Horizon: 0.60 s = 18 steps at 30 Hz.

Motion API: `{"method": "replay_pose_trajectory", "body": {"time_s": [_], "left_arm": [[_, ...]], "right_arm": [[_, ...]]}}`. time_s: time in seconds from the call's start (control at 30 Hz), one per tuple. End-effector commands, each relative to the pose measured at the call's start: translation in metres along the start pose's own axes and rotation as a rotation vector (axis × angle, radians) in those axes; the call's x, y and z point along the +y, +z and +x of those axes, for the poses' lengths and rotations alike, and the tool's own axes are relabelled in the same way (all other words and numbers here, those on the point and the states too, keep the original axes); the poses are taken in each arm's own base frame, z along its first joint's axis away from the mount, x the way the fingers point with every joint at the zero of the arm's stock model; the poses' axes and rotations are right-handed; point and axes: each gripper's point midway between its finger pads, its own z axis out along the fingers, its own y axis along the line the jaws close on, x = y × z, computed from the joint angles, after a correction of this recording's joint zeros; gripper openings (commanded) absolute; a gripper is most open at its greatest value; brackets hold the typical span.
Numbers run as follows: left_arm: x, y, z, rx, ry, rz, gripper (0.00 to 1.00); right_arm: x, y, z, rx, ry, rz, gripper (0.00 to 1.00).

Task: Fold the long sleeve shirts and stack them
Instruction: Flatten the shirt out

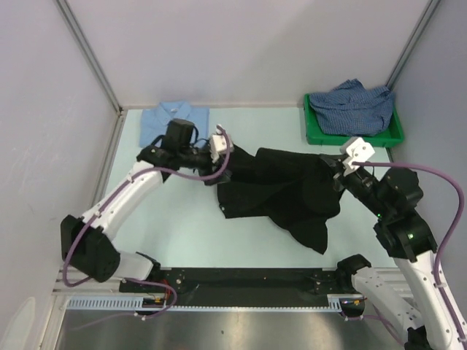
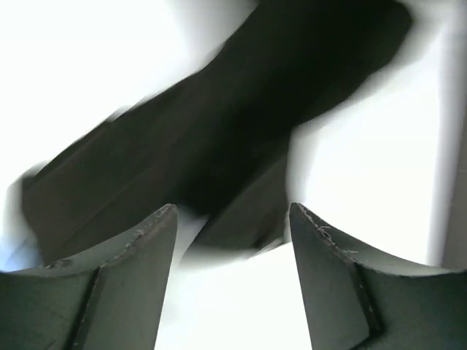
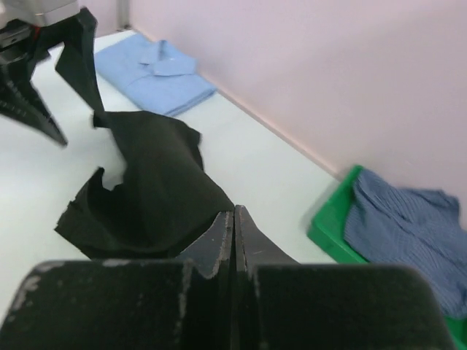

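The black shirt (image 1: pixel 281 193) lies crumpled across the middle of the table. My right gripper (image 1: pixel 337 171) is at its right edge; in the right wrist view the jaws (image 3: pixel 234 208) are pressed shut, with the black cloth (image 3: pixel 153 182) drawn up to their tip. My left gripper (image 1: pixel 222 169) is at the shirt's left edge, open (image 2: pixel 232 208), with blurred black fabric (image 2: pixel 219 131) just beyond the fingertips. The light blue shirt (image 1: pixel 174 117) lies folded at the back left and also shows in the right wrist view (image 3: pixel 149 69). The checked shirt (image 1: pixel 354 106) lies bunched in the bin.
The green plastic bin (image 1: pixel 314 133) stands at the back right, also in the right wrist view (image 3: pixel 328 219). Pale walls close the table at the back and both sides. A black rail with the arm bases runs along the near edge.
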Motion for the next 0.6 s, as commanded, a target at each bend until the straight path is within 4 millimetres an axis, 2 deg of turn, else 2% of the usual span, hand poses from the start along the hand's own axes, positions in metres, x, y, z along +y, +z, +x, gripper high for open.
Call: {"method": "replay_pose_trajectory", "body": {"time_s": [0.0, 0.03, 0.07, 0.13, 0.17, 0.2, 0.23, 0.27, 0.3, 0.33, 0.37, 0.4, 0.43, 0.5, 0.53, 0.57], "left_arm": [[0.077, -0.006, 0.061, 0.144, 0.002, -0.157, 0.71], [0.090, 0.002, 0.085, 0.209, -0.017, -0.164, 0.72], [0.098, 0.003, 0.092, 0.224, -0.004, -0.171, 0.75], [0.120, 0.004, 0.101, 0.230, -0.011, -0.218, 0.77], [0.125, 0.008, 0.109, 0.241, -0.022, -0.222, 0.79], [0.131, 0.009, 0.108, 0.236, -0.007, -0.236, 0.80], [0.130, 0.010, 0.114, 0.241, 0.003, -0.234, 0.81], [0.135, 0.008, 0.107, 0.218, 0.031, -0.264, 0.84], [0.135, 0.005, 0.110, 0.214, 0.041, -0.275, 0.84], [0.126, 0.005, 0.119, 0.219, 0.040, -0.270, 0.84], [0.127, -0.003, 0.109, 0.188, 0.075, -0.307, 0.85], [0.126, -0.009, 0.109, 0.177, 0.086, -0.327, 0.85], [0.114, -0.008, 0.125, 0.190, 0.071, -0.321, 0.86], [0.110, -0.017, 0.124, 0.182, 0.118, -0.363, 0.86], [0.100, -0.014, 0.141, 0.206, 0.118, -0.351, 0.86], [0.103, -0.016, 0.140, 0.194, 0.146, -0.382, 0.86]], "right_arm": [[-0.027, -0.016, 0.029, 0.102, 0.045, 0.202, 0.00], [-0.033, -0.019, 0.028, 0.104, 0.043, 0.232, 0.00], [-0.032, -0.021, 0.027, 0.098, 0.038, 0.232, 0.00], [-0.031, -0.022, 0.029, 0.103, 0.035, 0.220, 0.00], [-0.029, -0.022, 0.031, 0.109, 0.034, 0.213, 0.00], [-0.028, -0.021, 0.032, 0.111, 0.031, 0.203, 0.00], [-0.028, -0.020, 0.033, 0.114, 0.030, 0.202, 0.00], [-0.029, -0.019, 0.032, 0.110, 0.029, 0.203, 0.00], [-0.029, -0.017, 0.034, 0.115, 0.030, 0.205, 0.00], [-0.030, -0.016, 0.034, 0.115, 0.028, 0.205, 0.00], [-0.032, -0.013, 0.031, 0.106, 0.026, 0.210, 0.00], [-0.035, -0.010, 0.034, 0.114, 0.028, 0.224, 0.00], [-0.038, -0.008, 0.033, 0.112, 0.028, 0.233, 0.00], [-0.045, -0.003, 0.027, 0.095, 0.027, 0.257, 0.00], [-0.047, -0.002, 0.025, 0.089, 0.027, 0.265, 0.00], [-0.050, -0.001, 0.021, 0.075, 0.027, 0.275, 0.00]]}}
